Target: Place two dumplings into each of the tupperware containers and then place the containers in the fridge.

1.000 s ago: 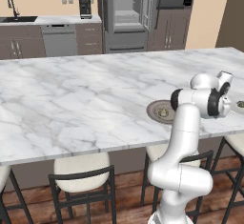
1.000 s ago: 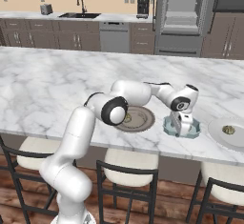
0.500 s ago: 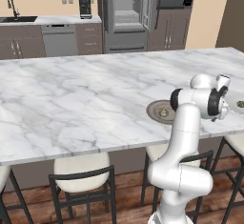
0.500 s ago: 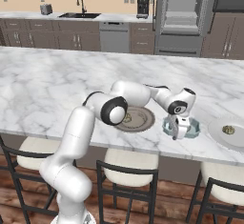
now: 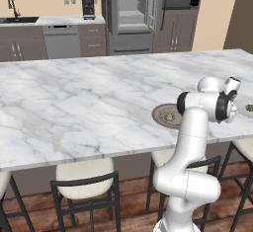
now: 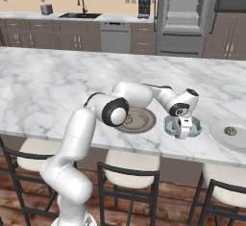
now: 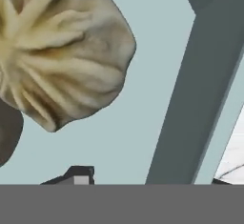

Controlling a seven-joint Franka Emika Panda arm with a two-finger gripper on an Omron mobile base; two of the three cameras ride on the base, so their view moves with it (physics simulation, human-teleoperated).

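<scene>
Dumplings: one [image 7: 57, 51] fills the upper left of the hand view, lying on the pale-blue floor of a tupperware container [image 6: 194, 125]. The gripper [image 6: 182, 132] reaches down into that container at centre right; I cannot tell how wide its fingers stand. Beyond, two plates [image 6: 144, 122] [image 6: 220, 133] each carry one dumpling. Most loading remains, and the fridge [image 6: 185, 13] at the top waits open.

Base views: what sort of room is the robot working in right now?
A home kitchen, rendered rather than real. It has a large marble island counter with bar stools along its near side, a stainless fridge standing open at the back, and a sink with a faucet among brown cabinets.
</scene>
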